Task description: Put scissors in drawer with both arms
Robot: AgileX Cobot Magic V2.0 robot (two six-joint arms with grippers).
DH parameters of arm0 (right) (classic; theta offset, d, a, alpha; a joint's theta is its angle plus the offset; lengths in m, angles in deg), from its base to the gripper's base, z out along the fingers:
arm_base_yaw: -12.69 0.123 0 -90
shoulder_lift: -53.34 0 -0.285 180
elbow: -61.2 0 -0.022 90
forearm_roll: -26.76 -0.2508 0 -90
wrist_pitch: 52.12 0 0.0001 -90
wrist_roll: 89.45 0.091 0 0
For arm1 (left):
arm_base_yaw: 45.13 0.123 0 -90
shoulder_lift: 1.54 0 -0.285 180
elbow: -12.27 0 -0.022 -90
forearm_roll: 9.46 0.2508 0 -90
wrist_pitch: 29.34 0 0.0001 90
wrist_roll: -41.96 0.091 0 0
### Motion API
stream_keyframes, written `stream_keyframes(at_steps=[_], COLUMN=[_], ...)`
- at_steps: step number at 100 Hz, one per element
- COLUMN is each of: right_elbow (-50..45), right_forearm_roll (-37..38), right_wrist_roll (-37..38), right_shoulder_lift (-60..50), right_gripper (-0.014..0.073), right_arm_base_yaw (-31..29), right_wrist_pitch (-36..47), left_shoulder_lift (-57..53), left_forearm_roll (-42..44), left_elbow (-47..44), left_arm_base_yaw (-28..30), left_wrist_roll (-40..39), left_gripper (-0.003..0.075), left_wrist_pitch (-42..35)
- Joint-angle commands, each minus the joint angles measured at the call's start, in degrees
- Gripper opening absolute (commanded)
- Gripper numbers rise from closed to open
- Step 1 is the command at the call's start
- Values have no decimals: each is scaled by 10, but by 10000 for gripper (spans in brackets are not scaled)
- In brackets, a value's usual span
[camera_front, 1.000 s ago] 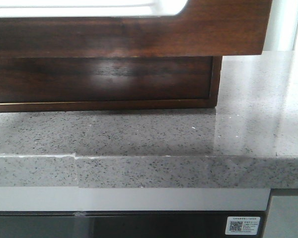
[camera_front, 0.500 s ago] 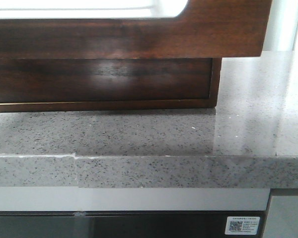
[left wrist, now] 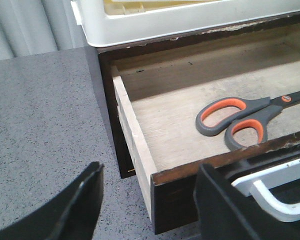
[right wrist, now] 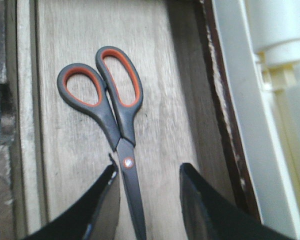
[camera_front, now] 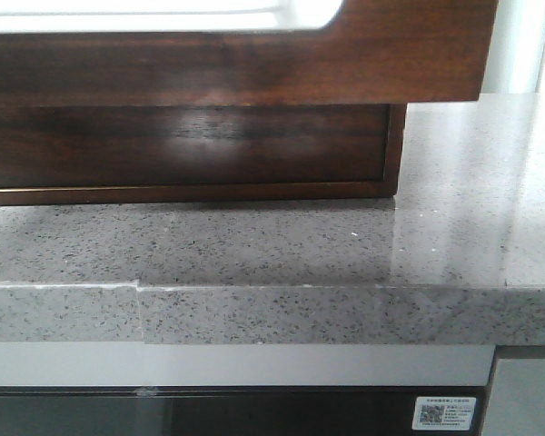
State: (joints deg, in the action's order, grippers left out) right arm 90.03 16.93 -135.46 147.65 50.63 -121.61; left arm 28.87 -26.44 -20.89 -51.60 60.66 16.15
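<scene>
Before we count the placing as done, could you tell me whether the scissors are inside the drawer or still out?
Inside. The scissors lie flat on the bare wooden floor of the open drawer, free of both grippers.

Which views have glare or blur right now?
Front view: blown-out white in the drawer cut-out, a glossy sheen on the wood beneath. Right wrist view: slightly soft, scissors readable, white overexposed beside them. Left wrist view: sharpest, evenly lit.

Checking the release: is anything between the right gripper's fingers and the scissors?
Nothing. In the right wrist view the right gripper is open above the scissors, which lie flat on the drawer floor, blades running between the fingertips.
</scene>
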Motion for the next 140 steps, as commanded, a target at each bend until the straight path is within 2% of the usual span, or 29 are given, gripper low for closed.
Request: stream_keyframes(at_steps=[1, 8, 18, 37, 56, 75, 86, 93, 102, 115, 127, 140], right_elbow=[22, 4, -72, -290, -493, -631, -666, -677, -679, -679, -679, -679], right_forearm_roll=[32, 57, 73, 73, 73, 73, 73, 73, 73, 73, 73, 73], right_wrist_roll=[85, 145, 209, 329, 417, 443, 443, 443, 443, 443, 443, 443], right_shoulder_lift=[-56, -89, -155, -304, -433, -534, -570, -580, -581, -581, -581, -581], right_gripper=[258, 258, 258, 253, 253, 252, 247, 203, 88, -69, -69, -69], right_arm_base_yaw=[-3, -3, -29, -145, -248, -281, -281, -281, -281, -281, -281, -281], right_wrist_pitch=[-19, -34, 15, 171, 261, 309, 318, 316, 314, 322, 340, 340], left_shoulder_lift=[9, 9, 9, 9, 9, 9, 9, 9, 9, 9, 9, 9], left_forearm_roll=[-8, -7, -7, -7, -7, -7, -7, -7, -7, -9, -10, -15], left_elbow=[17, 17, 17, 17, 17, 16, 13, 10, 10, 10, 10, 10], left_arm_base_yaw=[-3, -3, -3, -3, -3, -3, -3, -3, -3, -3, -3, -3], left_wrist_roll=[-2, -2, -2, -2, -2, -2, -2, -2, -2, -3, -3, -5], left_gripper=[389, 389, 389, 389, 389, 389, 388, 377, 301, 122, -20, -20], left_wrist_pitch=[-45, -45, -45, -45, -45, -45, -45, -45, -45, -45, -45, -38])
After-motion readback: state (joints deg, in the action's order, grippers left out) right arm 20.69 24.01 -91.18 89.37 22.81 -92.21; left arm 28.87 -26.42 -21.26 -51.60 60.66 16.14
